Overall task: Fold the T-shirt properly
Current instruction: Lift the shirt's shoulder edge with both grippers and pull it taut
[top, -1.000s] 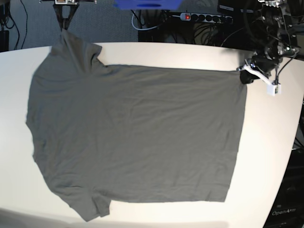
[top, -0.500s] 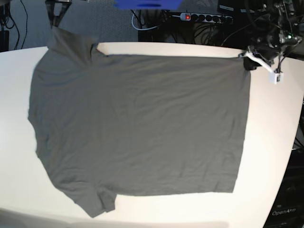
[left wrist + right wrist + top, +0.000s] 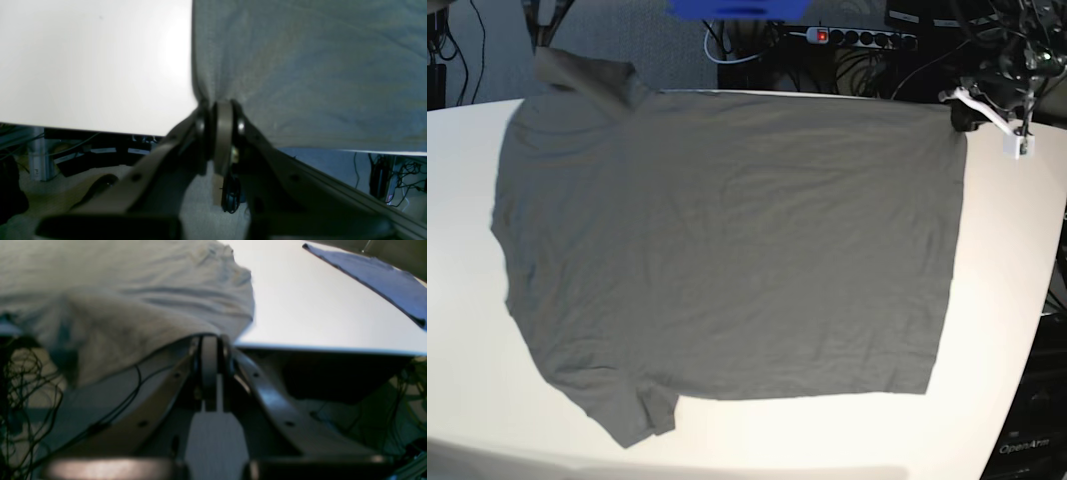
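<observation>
The dark grey T-shirt [image 3: 727, 240] lies spread flat on the white table [image 3: 1012, 300], sleeves to the left and hem to the right. Its far edge reaches the table's back edge. My left gripper [image 3: 962, 112] is shut on the far hem corner; in the left wrist view the jaws [image 3: 222, 110] pinch the shirt's edge [image 3: 317, 66] just short of the table edge. My right gripper [image 3: 545, 45] holds the far sleeve beyond the back edge. Up close, the right gripper [image 3: 209, 340] is shut on fabric [image 3: 133, 306] that hangs down from its fingertips.
A power strip [image 3: 857, 37] with a red switch and tangled cables lie behind the table. A blue object [image 3: 737, 8] sits at the top centre. Bare table shows to the right of the hem and along the near edge [image 3: 827, 440].
Both grippers have pulled back away from the camera, and the whole shirt has slid with them toward the far edge. The far sleeve now hangs past the table.
</observation>
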### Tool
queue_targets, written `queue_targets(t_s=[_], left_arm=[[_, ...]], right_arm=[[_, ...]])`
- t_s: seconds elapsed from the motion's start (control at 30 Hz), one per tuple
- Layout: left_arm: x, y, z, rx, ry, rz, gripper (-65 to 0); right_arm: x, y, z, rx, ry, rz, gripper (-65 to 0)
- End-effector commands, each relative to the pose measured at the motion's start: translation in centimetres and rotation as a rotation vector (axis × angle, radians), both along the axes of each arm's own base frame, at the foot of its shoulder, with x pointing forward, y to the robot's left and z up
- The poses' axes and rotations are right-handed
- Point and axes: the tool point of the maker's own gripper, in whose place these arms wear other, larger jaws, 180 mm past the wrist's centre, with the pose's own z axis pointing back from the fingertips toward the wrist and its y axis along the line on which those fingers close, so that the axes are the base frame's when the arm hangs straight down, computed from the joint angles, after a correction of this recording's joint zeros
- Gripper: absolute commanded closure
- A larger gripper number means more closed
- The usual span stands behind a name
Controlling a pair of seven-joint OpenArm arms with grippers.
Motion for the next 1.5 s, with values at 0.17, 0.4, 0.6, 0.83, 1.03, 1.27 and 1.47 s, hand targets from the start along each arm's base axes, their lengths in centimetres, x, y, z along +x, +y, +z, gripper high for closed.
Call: queue_targets(t_s=[0.17,0.4,0.6,0.83,1.03,1.27,1.47], left_arm=[[-0.2,0.4,1.1,0.025,-0.023,-0.018,-2.6],[-0.1,-0.4,2.9,0.054,-0.058,-0.059,-2.6],[0.4,-0.5,3.4,0.057,-0.077,-0.063,-2.6],[0.6,1.2,4.3,0.084,-0.102,-0.019,-2.6],[1.8,2.4,5.9,0.118,-0.151,-0.003,-2.5],[3.2,1.8,6.6,0.120,-0.160,-0.020,-2.5],[4.6,1.3,8.1,0.140,-0.180,-0.045,-2.5]], right_arm=[[-1.2,-0.8,3.2,-0.012,-0.081,-0.023,-0.7],[-1.0,-0.8,4.4,-0.032,-0.103,-0.004,-0.7],[0.3,-0.7,6.1,-0.064,-0.156,0.024,-0.7],[2.2,-1.2,7.5,-0.103,-0.218,0.053,-0.7],[3.6,-1.6,7.9,-0.119,-0.251,0.079,-0.7],[5.5,-1.8,8.5,-0.111,-0.308,0.106,-0.7],[7.8,-1.5,9.0,-0.007,-0.394,0.139,-0.7]])
